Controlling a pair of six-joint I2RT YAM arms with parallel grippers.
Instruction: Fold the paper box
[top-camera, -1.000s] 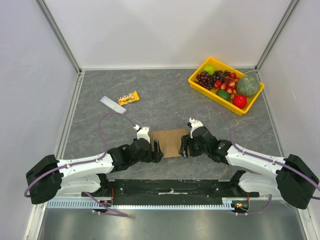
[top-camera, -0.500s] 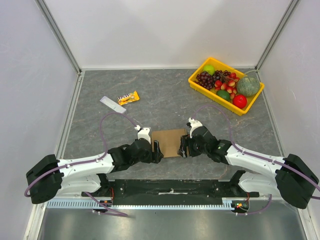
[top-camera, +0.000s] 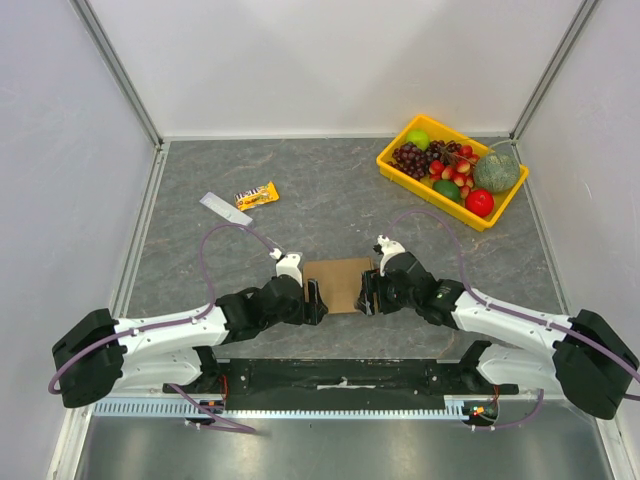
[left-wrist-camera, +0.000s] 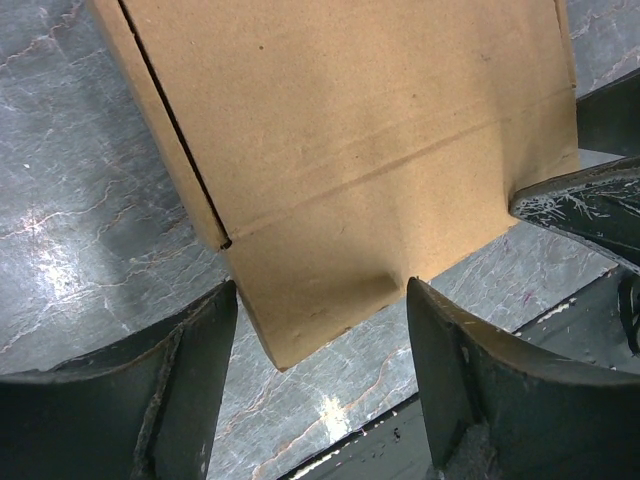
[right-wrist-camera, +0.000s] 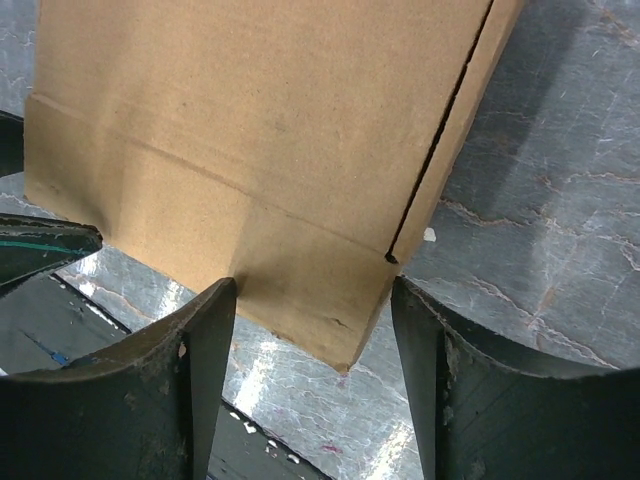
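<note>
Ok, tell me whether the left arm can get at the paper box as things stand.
Probably yes: the left gripper sits at the paper box's left end, jaws open on either side of a flap, with nothing visible in between.

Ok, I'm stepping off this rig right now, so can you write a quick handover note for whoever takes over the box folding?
Left hand: open, fingers either side of a flap at the paper box's left end.
Right hand: open, astride a flap at its right end.
Paper box: brown cardboard, lying on the table between both hands.
Done: hands lined up on the flaps.
To do: grip and fold; how far folding has got is unclear.
</note>
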